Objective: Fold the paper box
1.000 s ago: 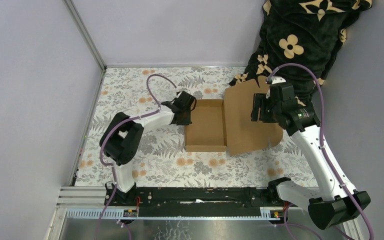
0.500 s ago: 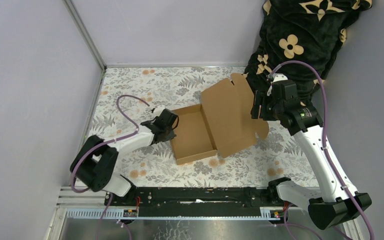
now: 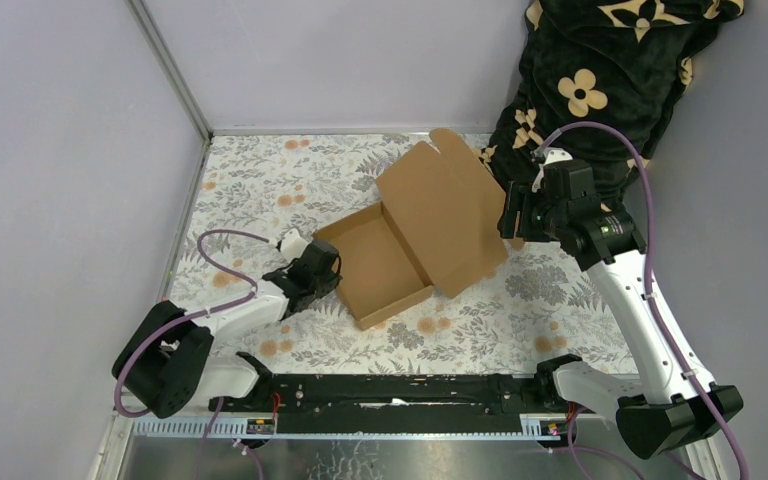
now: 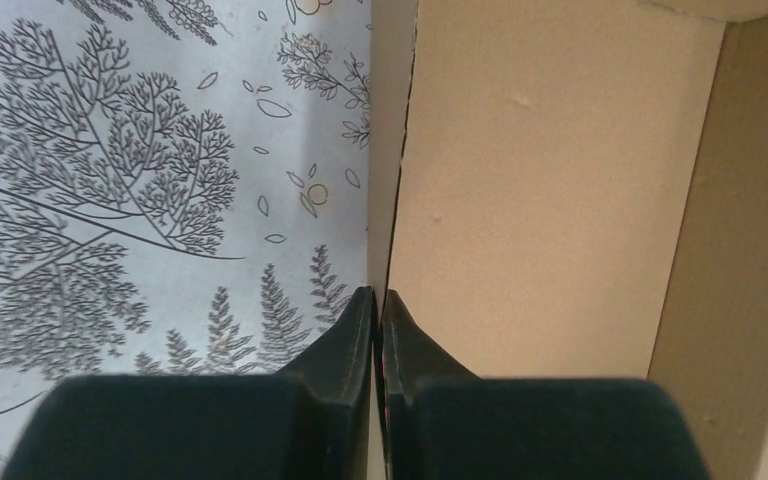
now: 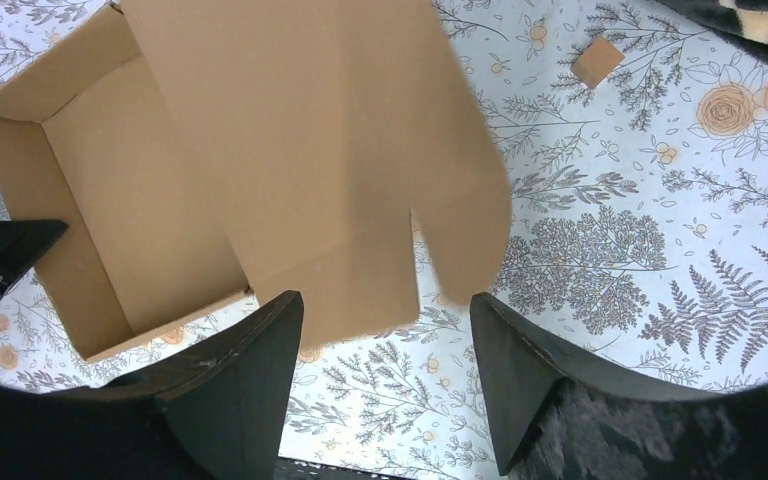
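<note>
Top external: floral table (image 3: 520, 320), grey walls (image 3: 360, 60); left gripper (image 3: 333, 264) tight on paper box (image 3: 385, 265), right gripper (image 3: 511, 216) spread.

Bright, even light with soft shadows — the left tool (image 4: 378, 297) looms blurred up close in its own wrist view.

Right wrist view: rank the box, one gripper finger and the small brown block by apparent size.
1. Box, largest.
2. Finger, though its nearness to the camera inflates it, so this rank is unsure.
3. Brown block, smallest by far.
</note>
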{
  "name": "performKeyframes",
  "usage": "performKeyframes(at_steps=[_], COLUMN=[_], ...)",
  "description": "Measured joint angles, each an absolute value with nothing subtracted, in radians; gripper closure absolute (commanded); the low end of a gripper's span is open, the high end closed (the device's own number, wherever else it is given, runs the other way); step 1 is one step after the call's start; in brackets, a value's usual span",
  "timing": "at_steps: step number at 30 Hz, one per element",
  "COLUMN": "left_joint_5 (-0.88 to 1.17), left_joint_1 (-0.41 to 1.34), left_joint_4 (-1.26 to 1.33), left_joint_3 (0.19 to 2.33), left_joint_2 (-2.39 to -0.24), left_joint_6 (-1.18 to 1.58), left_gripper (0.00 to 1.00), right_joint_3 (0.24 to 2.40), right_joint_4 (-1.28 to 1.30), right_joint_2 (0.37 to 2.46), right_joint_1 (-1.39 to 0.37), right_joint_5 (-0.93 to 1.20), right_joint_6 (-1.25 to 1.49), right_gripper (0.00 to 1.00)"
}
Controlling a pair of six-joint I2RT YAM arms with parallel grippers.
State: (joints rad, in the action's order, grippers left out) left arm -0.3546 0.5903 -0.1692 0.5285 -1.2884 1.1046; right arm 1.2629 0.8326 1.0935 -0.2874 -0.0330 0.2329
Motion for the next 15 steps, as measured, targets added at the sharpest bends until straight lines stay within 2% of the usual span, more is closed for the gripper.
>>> performKeyframes(at_steps=[4,5,7,10,12,15], left_joint_5=[-0.389,-0.404,-0.427,-0.456,-0.474,-0.491], left_joint_1=[0.617,0.629,0.648,0.673,0.692,0.724], left_joint_4=[-0.104,-0.101,-0.105,-0.125,-0.142,-0.163], left_joint_3=[0.502,0.505,0.518,0.562,0.611,0.691], left_joint_2=[-1.297,-1.304,-1.321,-1.346,-1.362,-1.394], left_joint_6=[1.217,1.245,1.291,1.346,1.372,1.400], left_gripper=[0.87,0.81,0.56,0.35,0.26,0.23], right_joint_3=[1.263,1.263,1.263,1.263,1.259,1.239], right_joint_4=[0.833,0.833,0.833,0.833,0.830,0.825], right_joint_2=[1.098,1.099,1.103,1.114,1.125,1.135], right_joint_1=[-0.287,-0.287,-0.287,-0.287,-0.287,-0.287], right_joint_5=[-0.031,-0.027,-0.006,0.027,0.049,0.077], right_joint_6=[0.234,0.234,0.234,0.236,0.240,0.248], right_gripper=[0.32,0.33,0.36,0.38,0.39,0.42])
